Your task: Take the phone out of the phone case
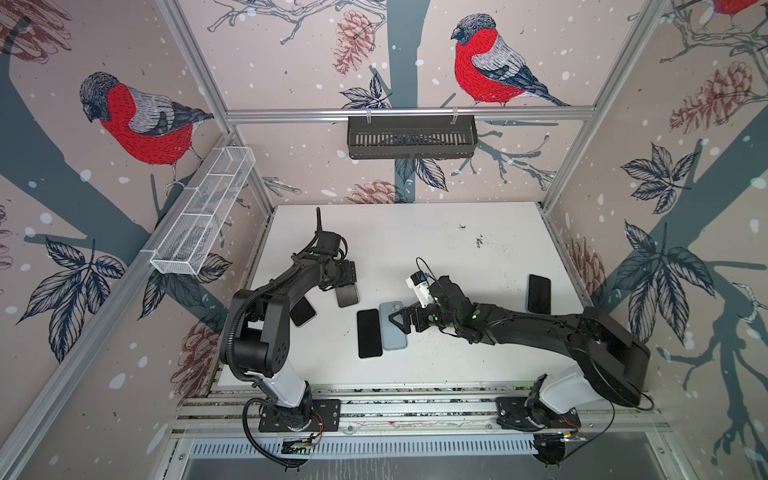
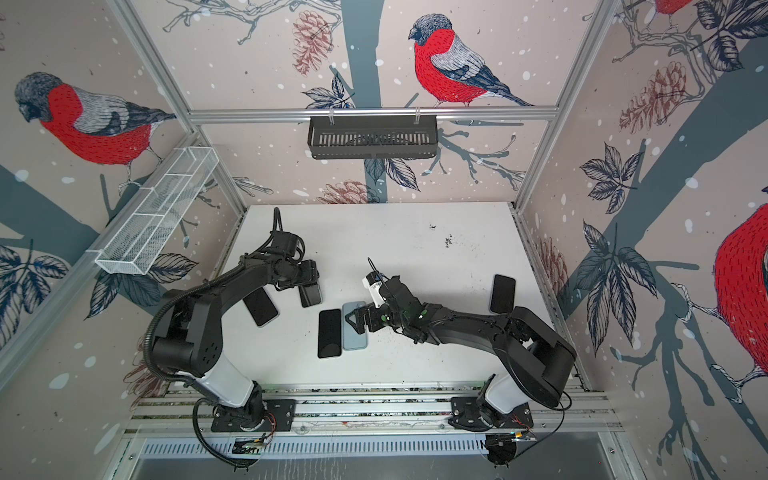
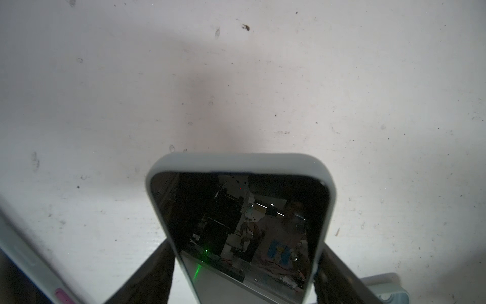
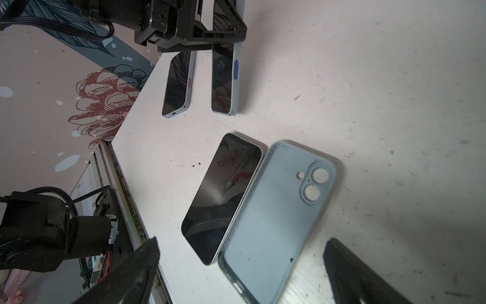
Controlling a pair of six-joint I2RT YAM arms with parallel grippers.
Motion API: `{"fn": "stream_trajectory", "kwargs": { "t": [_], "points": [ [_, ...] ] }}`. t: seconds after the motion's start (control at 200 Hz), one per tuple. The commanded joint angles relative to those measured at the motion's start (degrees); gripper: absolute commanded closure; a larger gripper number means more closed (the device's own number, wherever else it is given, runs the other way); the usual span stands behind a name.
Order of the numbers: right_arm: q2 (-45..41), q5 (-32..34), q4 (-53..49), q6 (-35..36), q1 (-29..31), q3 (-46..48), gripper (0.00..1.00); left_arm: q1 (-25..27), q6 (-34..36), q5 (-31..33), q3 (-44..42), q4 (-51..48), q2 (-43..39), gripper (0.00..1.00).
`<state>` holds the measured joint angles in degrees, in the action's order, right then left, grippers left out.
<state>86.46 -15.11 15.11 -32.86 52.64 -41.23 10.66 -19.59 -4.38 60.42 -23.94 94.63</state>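
Observation:
My left gripper point(image 1: 345, 277) point(image 3: 243, 265) is shut on a phone in a pale grey case point(image 1: 347, 294) point(image 3: 240, 223), with a finger on each long side. The right wrist view shows this cased phone point(image 4: 223, 76), which has a blue side button, slanting down toward the table. A bare phone point(image 1: 369, 333) point(image 4: 223, 194) lies screen up mid-table. Touching its side is an empty light-blue phone case point(image 1: 392, 328) point(image 4: 273, 218), inside up. My right gripper point(image 1: 401, 322) point(image 4: 242, 273) hangs open just above that empty case, holding nothing.
Another phone point(image 1: 302, 311) point(image 4: 177, 81) with a pink button lies beside the left arm. A dark phone point(image 1: 539, 294) lies at the right of the white table point(image 1: 457, 249). A white mesh basket point(image 1: 203, 216) and a black basket point(image 1: 411, 137) hang on the walls.

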Motion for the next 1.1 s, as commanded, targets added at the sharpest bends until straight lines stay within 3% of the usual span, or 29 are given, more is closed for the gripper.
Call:
{"fn": "stream_trajectory", "kwargs": {
  "t": [0.0,0.34,0.855,0.891,1.001,1.091],
  "points": [
    [0.2,-0.5,1.7,0.4,0.1,-0.5,0.01,0.1,-0.1,0.9,-0.9,1.5,-1.7,0.48],
    [1.7,-1.2,2.4,0.1,0.4,-1.0,0.01,-0.1,0.5,0.0,1.2,-0.3,-3.7,0.61],
    [1.9,-1.6,2.6,0.5,0.3,-0.8,0.0,-0.1,1.4,-1.6,2.7,-1.7,-3.9,0.68],
    [2.0,-1.7,2.6,0.4,0.3,-0.9,0.01,-0.1,1.5,-1.6,3.1,-2.3,-3.7,0.64],
    [2.5,-2.1,3.0,0.1,0.3,-1.0,0.0,0.2,2.3,0.8,3.7,-4.0,-2.6,0.31],
    [2.7,-2.4,3.0,0.2,0.3,-0.9,0.0,2.0,3.6,4.4,3.8,-5.1,-1.0,0.13]
  ]
}}
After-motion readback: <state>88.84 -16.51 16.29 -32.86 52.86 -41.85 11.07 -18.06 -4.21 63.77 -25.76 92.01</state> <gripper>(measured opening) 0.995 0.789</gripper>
